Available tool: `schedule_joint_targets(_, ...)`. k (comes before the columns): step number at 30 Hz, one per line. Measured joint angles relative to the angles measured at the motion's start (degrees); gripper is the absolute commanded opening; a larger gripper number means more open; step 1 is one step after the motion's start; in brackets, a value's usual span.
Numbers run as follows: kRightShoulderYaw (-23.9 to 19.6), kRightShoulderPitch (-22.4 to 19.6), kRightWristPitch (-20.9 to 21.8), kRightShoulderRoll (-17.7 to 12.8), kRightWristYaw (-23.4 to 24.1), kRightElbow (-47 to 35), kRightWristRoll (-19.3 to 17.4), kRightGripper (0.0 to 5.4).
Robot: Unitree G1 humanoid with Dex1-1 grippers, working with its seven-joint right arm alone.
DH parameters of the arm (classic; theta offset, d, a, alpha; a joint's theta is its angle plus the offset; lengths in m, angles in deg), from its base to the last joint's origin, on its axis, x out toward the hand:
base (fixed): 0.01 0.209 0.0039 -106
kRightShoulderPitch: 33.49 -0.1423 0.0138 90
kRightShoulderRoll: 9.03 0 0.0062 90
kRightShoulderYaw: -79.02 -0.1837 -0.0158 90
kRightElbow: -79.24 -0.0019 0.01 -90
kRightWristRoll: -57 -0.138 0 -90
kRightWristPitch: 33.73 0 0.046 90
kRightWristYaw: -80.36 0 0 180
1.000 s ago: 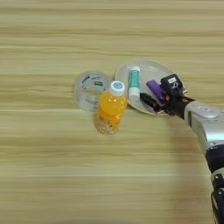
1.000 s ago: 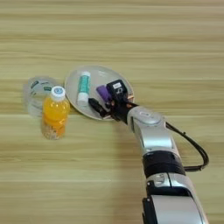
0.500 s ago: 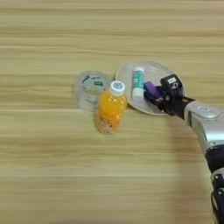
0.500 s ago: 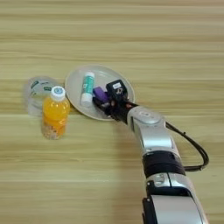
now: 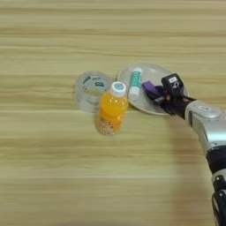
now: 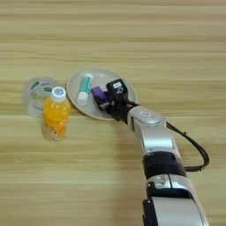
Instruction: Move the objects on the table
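A light wooden counter (image 5: 53,176) with a smooth, matt finish and pale-brown grain stripes. A small orange-drink bottle of clear glossy plastic (image 5: 111,115) has a smooth white plastic cap. A roll of clear, shiny tape (image 5: 91,89). A smooth pale plate (image 6: 84,110) with a slight sheen. A white-and-teal plastic glue stick (image 5: 135,83). A flat purple block (image 6: 99,94), matt. A silver metallic forearm (image 6: 150,137), satin-smooth, with a black plastic end effector (image 6: 111,99).

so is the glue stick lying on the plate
Yes, the glue stick lies flat on the plate, left of the purple block.
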Motion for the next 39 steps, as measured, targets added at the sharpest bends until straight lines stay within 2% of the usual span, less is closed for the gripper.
schedule_joint_targets(15, -3.50, 2.91, -2.63, -0.78, 2.09, -11.08, -0.98, 1.42)
schedule_joint_targets(21, -7.77, 2.93, -3.54, -2.28, 3.49, -12.98, -2.23, 1.42)
schedule_joint_targets(23, -10.12, 2.93, -3.57, -3.76, 4.26, -12.96, -2.97, 1.42)
schedule_joint_targets(28, -14.39, 2.93, -3.37, -6.41, 6.35, -10.64, -3.36, 1.42)
schedule_joint_targets(31, -15.42, 2.93, -2.37, -7.21, 7.65, -8.11, -3.23, 1.42)
schedule_joint_targets(39, -15.27, 2.08, 0.80, -8.35, 9.55, 1.99, -2.37, 1.42)
